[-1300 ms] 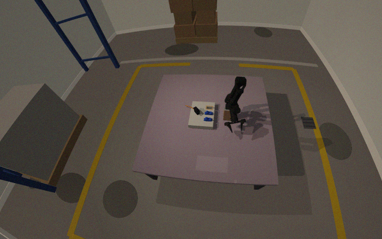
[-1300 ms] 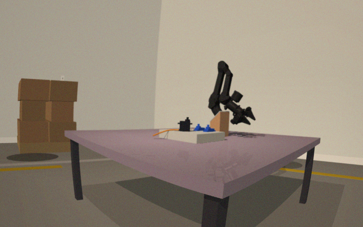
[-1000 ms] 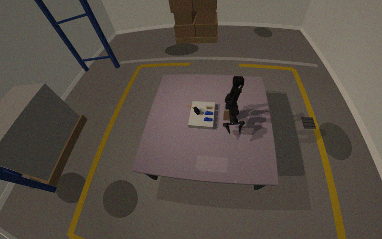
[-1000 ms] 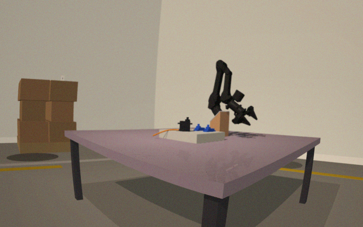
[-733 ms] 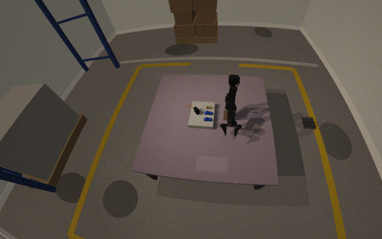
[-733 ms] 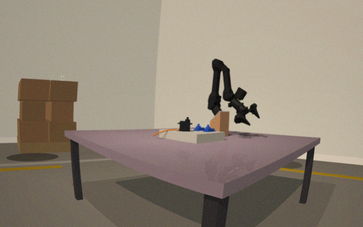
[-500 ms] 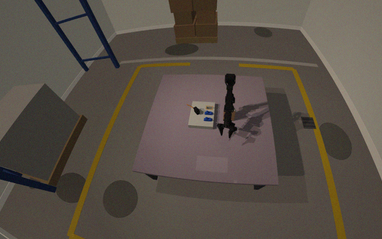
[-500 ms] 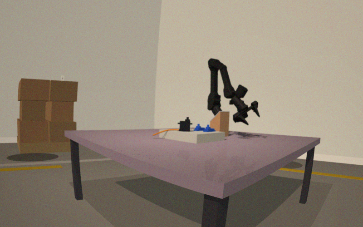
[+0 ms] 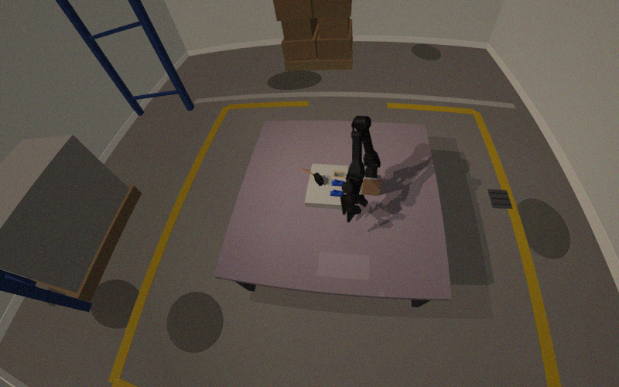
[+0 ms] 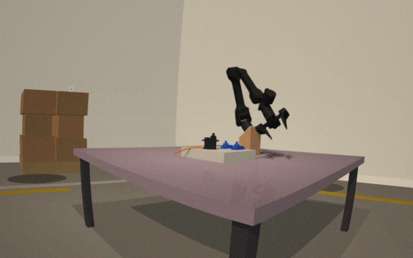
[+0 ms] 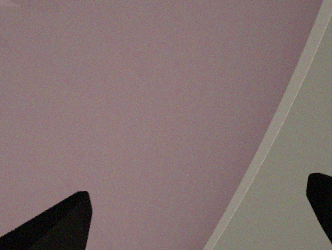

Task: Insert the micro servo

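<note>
Top cam high (ext. low).

Counted: one worktop (image 9: 273, 231) (image 10: 176, 173) (image 11: 140, 110), mid-frame in the top view. One pale deck (image 9: 321, 197) (image 10: 201, 154); on it, one black servo (image 9: 319, 179) (image 10: 210, 143), one orange cable (image 9: 307, 170) (image 10: 182, 149), two blue servos (image 9: 336, 183) (image 10: 237, 146), one marked pocket (image 9: 339, 173). One arm (image 9: 357, 148) (image 10: 238, 96); one tan block (image 9: 372, 186) (image 10: 253, 141).
</note>
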Motion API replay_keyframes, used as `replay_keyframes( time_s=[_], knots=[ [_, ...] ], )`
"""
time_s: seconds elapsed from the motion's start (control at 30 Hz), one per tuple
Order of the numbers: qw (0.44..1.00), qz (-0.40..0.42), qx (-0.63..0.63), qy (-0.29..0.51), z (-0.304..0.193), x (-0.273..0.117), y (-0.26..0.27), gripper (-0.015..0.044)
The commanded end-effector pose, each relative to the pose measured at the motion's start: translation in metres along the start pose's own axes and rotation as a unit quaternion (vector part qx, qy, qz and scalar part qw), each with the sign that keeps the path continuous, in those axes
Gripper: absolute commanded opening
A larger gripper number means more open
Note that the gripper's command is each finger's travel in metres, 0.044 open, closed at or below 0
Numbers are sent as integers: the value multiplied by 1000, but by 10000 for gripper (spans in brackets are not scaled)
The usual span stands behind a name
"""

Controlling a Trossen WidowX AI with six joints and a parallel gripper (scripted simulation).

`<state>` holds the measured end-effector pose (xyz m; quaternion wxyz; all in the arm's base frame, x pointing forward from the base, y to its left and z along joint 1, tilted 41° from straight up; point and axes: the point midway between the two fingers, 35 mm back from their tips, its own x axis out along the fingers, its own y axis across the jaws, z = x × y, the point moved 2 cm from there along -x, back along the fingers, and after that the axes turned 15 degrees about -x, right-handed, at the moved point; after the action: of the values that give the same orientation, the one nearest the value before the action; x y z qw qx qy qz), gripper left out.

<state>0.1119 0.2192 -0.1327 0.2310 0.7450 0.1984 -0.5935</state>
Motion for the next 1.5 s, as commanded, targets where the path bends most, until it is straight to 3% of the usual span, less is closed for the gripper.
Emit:
replay_keyframes(
  time_s=[0.0,0.37,0.73,1.2,1.47],
  knots=[
    [998,28,50,-2,-19,-3,16,440],
    [972,116,203,-20,-70,-20,79,440],
    [911,220,346,-46,-103,-57,165,440],
    [798,347,486,-90,-102,-137,285,440],
    [791,352,491,-92,-95,-133,296,440]
  ],
)
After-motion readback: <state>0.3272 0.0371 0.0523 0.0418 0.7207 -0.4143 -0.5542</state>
